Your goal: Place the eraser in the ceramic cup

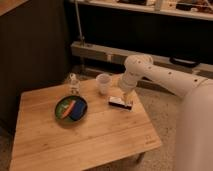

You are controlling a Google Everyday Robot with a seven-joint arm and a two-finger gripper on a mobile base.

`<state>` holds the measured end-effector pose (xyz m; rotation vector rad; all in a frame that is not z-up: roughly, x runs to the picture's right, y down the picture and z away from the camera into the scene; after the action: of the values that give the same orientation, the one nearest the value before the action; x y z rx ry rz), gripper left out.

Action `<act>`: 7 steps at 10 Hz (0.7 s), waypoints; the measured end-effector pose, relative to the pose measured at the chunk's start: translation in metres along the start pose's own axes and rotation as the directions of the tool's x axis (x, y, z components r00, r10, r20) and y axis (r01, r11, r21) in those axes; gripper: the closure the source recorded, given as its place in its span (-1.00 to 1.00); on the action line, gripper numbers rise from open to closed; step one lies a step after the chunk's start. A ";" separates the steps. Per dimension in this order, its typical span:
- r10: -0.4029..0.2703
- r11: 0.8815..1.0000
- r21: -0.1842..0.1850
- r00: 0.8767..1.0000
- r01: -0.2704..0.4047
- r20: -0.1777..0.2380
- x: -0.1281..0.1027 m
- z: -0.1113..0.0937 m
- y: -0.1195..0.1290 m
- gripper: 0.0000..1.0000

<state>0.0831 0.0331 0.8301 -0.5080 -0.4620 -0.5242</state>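
The eraser (120,103), a small flat block with a white top and black base, lies on the wooden table (80,135) near its right edge. The white ceramic cup (103,83) stands upright just up and left of it. My gripper (124,98) hangs at the end of the white arm, directly over the right part of the eraser, at or very close to it. The cup is to the gripper's left.
A green round plate (70,109) holding a blue block with an orange piece sits left of centre. A small white figurine-like bottle (74,84) stands at the table's back. A metal rail and dark shelving run behind the table.
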 end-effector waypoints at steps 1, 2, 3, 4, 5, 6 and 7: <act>0.003 1.000 -0.003 1.000 -0.003 -0.003 0.000 0.001 0.000 -0.60; 0.032 0.999 -0.014 0.999 -0.032 -0.015 0.003 0.003 0.002 -0.60; 0.074 0.997 -0.029 0.997 -0.075 -0.024 0.007 0.010 0.005 -0.60; 0.108 0.993 -0.047 0.994 -0.109 -0.029 0.008 0.019 0.006 -0.60; 0.131 0.989 -0.059 0.991 -0.132 -0.033 0.009 0.023 0.007 -0.60; 0.153 0.985 -0.074 0.988 -0.155 -0.035 0.011 0.029 0.010 -0.60; 0.176 0.980 -0.082 0.984 -0.179 -0.039 0.013 0.033 0.012 -0.60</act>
<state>0.0912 0.0560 0.8583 -0.6157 -0.3613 -0.3804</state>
